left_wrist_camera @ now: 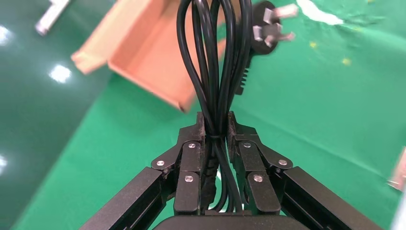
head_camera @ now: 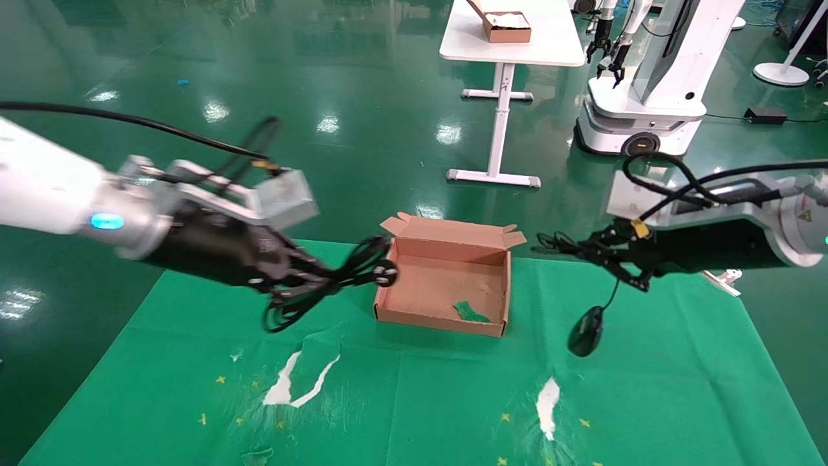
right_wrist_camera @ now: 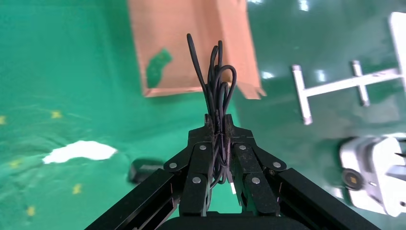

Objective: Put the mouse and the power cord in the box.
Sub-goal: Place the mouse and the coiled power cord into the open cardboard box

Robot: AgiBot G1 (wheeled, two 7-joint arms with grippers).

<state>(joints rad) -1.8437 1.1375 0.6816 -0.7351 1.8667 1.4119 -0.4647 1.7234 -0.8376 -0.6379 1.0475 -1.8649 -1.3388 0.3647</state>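
Head view: our left gripper (head_camera: 304, 278) carries the limp power cord (head_camera: 352, 272) at the box's (head_camera: 446, 243) nine o'clock; our right gripper (head_camera: 611, 255), at three o'clock, dangles the black mouse (head_camera: 586, 331) above the surface (head_camera: 414, 401).

Left wrist: fingers (left_wrist_camera: 194, 143) clamp the bundle's waist, a sound hold.

Right wrist: fingers (right_wrist_camera: 201, 143) pinch the thin mouse cable (right_wrist_camera: 218, 81).

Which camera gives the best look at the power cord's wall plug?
The left wrist view: the plug shows its prongs past the cord bundle the left gripper clamps. The head view shows it small beside the box. The right wrist view misses it.
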